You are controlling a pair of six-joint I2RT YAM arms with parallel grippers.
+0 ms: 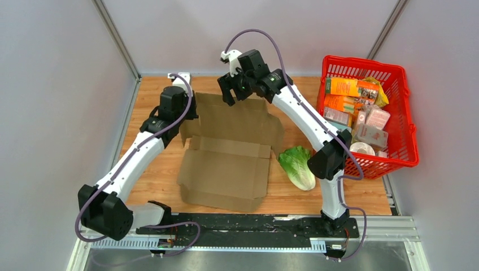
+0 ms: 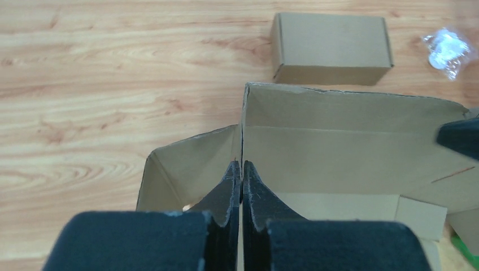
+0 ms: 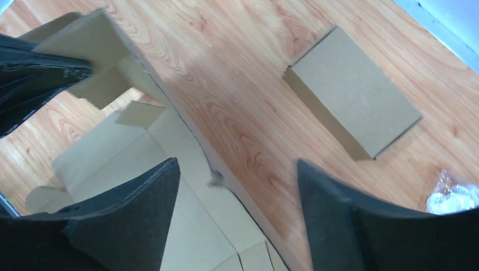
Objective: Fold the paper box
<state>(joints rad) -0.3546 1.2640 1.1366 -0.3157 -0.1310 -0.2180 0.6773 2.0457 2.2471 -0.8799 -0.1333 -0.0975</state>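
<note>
Box (image 1: 226, 164) lying open on table (image 1: 282, 199), left gripper (image 2: 242, 166) pinching its far left corner, right gripper (image 3: 236, 164) spread over its back wall

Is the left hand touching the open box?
Touching. In the left wrist view, the left hand is shut on a wall of the open box.

On the right of the wooden table (image 1: 367, 197), a red mesh basket (image 1: 361, 66) crammed with orange cartons (image 1: 344, 87), a yellow bag (image 1: 377, 90) and pale wrapped packets. Close to its left side, a green lettuce head (image 1: 297, 165) lying flat on the wood. Toward the far edge, a small closed cardboard box (image 2: 332, 49) lying flat, with a crumpled clear plastic wrapper (image 2: 446, 49) near it but apart.
</note>
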